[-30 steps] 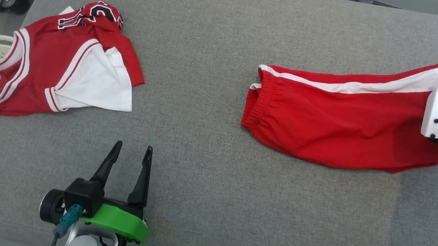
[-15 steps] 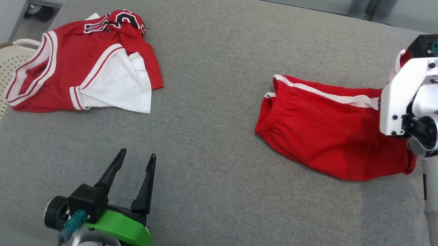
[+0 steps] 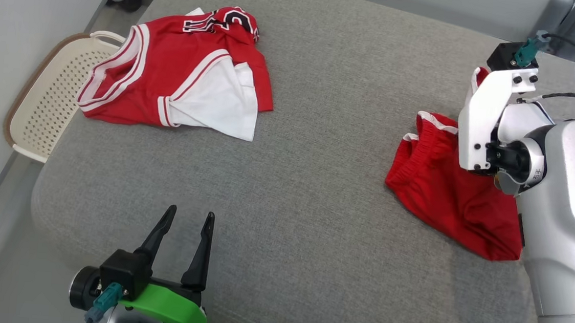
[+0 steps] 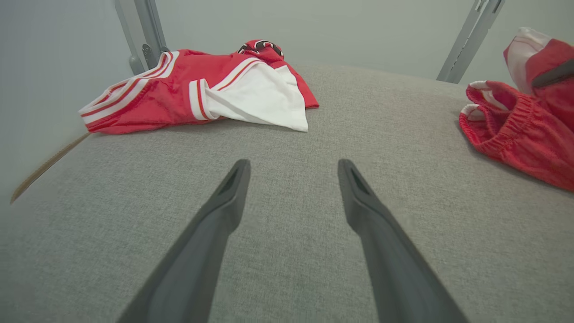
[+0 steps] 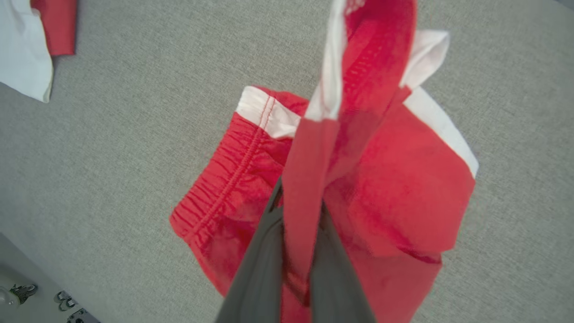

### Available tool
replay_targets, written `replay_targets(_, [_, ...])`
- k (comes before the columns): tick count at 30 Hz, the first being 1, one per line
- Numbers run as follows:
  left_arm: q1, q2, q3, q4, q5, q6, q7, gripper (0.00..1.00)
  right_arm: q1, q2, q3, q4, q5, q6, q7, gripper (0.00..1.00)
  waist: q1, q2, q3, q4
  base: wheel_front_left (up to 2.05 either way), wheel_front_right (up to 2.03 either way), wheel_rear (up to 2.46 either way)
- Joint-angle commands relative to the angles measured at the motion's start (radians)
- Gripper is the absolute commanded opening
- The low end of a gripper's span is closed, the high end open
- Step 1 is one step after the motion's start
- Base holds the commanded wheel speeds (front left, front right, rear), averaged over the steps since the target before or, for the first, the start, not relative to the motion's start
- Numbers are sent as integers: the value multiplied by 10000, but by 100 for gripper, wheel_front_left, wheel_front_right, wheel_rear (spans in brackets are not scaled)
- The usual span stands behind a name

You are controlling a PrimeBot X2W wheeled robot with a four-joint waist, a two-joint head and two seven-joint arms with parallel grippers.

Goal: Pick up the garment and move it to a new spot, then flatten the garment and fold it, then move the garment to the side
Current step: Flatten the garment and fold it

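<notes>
One basket (image 3: 40, 111) sits left of the grey cushion (image 3: 314, 210). Two garments lie on it. The jersey (image 3: 181, 76) is far left, and the left tool (image 3: 191, 210) hovers in front, spread and empty. The red shorts (image 3: 448, 200) lie right, with one fold lifted. The right wrist view shows the right tool (image 5: 299, 202) pinching that fold.

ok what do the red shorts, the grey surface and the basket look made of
Red shorts: thin synthetic knit, probably polyester; faint sheen, limp drape, gathered elastic waistband.
Grey surface: matte woven upholstery fabric; visible coarse weave.
Basket: likely moulded plastic, cream, matte; regular rows of holes.
</notes>
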Motion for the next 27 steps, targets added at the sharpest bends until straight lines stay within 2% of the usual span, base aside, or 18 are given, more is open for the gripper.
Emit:
replay_targets(1, [59,-8,2,-8,-49,-46,-4,100,-113,18,9,198,-107,-7,-75,0,0,0,50,389,0,0,0])
replay_targets(8, [71,-41,-60,-16,-127,-49,-4,100,-287,167,-7,1012,-311,-7,-368,0,0,0,172,730,0,0,0])
replay_targets(9, [68,-46,-63,-18,-141,-48,-4,100,-315,189,-2,1080,-335,-7,-433,25,0,0,193,749,0,0,0])
replay_targets(10, [61,-47,-66,-19,-157,-40,-4,100,-322,216,50,1145,-302,-7,-460,97,0,0,215,760,0,0,0])
replay_targets(11, [52,-48,-64,-26,-159,-22,-4,100,-336,250,71,1183,-204,-7,-513,100,0,0,234,760,0,0,0])
replay_targets(18, [68,-54,89,-68,-143,93,-4,100,-549,123,241,742,417,-7,-1124,100,0,0,155,493,0,0,0])
replay_targets(21, [52,-53,118,-88,-71,102,-4,100,-485,-128,340,384,573,-7,-1470,100,0,0,49,281,0,0,0])
replay_targets(26, [-12,-51,112,-147,43,68,-4,100,576,-838,182,-381,328,-7,-2743,100,0,0,-192,-100,0,0,0])
replay_targets(27, [-4,-50,118,-169,48,62,-4,100,818,-883,90,-487,241,-6,-3015,95,0,0,-229,-129,0,0,0])
